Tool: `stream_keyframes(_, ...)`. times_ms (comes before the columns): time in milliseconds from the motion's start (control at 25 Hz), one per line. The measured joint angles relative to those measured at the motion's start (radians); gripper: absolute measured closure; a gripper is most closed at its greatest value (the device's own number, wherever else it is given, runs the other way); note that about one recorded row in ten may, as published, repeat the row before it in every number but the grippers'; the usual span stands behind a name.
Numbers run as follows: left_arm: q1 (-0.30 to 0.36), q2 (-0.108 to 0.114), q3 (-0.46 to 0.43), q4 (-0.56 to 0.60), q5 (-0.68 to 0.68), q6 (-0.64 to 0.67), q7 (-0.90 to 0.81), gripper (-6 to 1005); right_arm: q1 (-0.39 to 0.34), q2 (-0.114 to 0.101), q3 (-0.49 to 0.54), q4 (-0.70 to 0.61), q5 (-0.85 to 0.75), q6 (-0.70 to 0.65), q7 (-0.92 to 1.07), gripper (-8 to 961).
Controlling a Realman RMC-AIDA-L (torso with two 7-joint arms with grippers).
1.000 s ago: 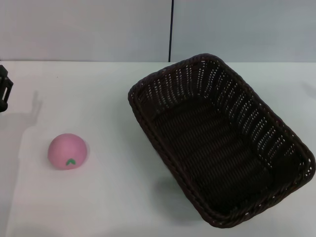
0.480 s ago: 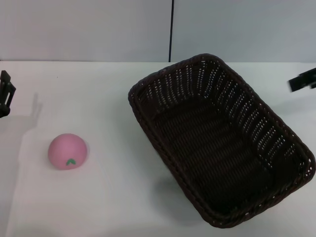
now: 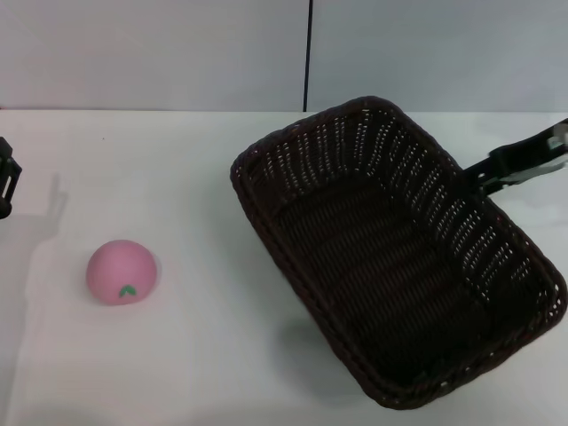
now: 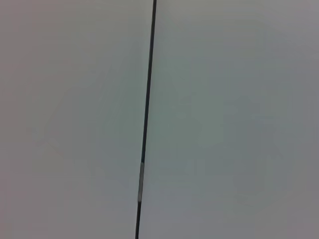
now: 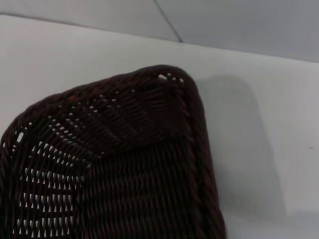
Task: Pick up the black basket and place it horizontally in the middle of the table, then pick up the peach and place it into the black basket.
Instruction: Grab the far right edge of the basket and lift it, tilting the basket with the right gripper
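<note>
The black basket (image 3: pixel 382 257) lies askew on the right half of the white table (image 3: pixel 177 169), its long side running from back middle to front right. It is empty. The pink peach (image 3: pixel 122 271) sits on the table at the left, well apart from the basket. My right gripper (image 3: pixel 479 174) reaches in from the right edge and hangs over the basket's far right rim. The right wrist view shows one rounded corner of the basket (image 5: pixel 124 174) close below. My left gripper (image 3: pixel 4 182) shows only partly at the far left edge, behind and left of the peach.
A grey wall with a dark vertical seam (image 3: pixel 308 53) stands behind the table. The left wrist view shows only that wall and its seam (image 4: pixel 147 114). Bare tabletop lies between the peach and the basket.
My right gripper has come in from the right edge to the basket's far right rim. My left gripper has slid slightly farther left. The basket and the peach have not moved.
</note>
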Motion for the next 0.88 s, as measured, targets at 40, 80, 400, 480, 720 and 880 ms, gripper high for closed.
stream_keyframes(40, 0.0, 0.0, 0.0, 0.0, 0.0, 0.0, 0.0, 199, 0.006, 0.002, 0.0, 0.022, 0.0, 0.013, -0.008, 260)
stream_keyframes(80, 0.001, 0.0, 0.0, 0.0, 0.0, 0.0, 0.0, 200, 0.014, 0.005, 0.0, 0.045, 0.0, 0.026, -0.017, 260)
stream_keyframes(400, -0.003, -0.001, 0.0, 0.0, 0.0, 0.007, 0.0, 200, 0.024, 0.017, -0.001, 0.081, 0.001, 0.067, -0.042, 280)
stream_keyframes(480, -0.006, -0.001, 0.0, -0.005, 0.0, 0.009, 0.0, 200, 0.024, 0.017, -0.003, 0.085, -0.002, 0.069, -0.042, 317)
stream_keyframes(720, -0.007, -0.002, 0.0, -0.006, 0.0, 0.01, 0.0, 200, 0.023, 0.017, -0.005, 0.099, -0.005, 0.088, -0.043, 430)
stream_keyframes(880, -0.007, -0.002, 0.0, -0.006, 0.0, 0.012, 0.0, 200, 0.021, 0.018, -0.012, 0.107, -0.003, 0.115, -0.052, 551)
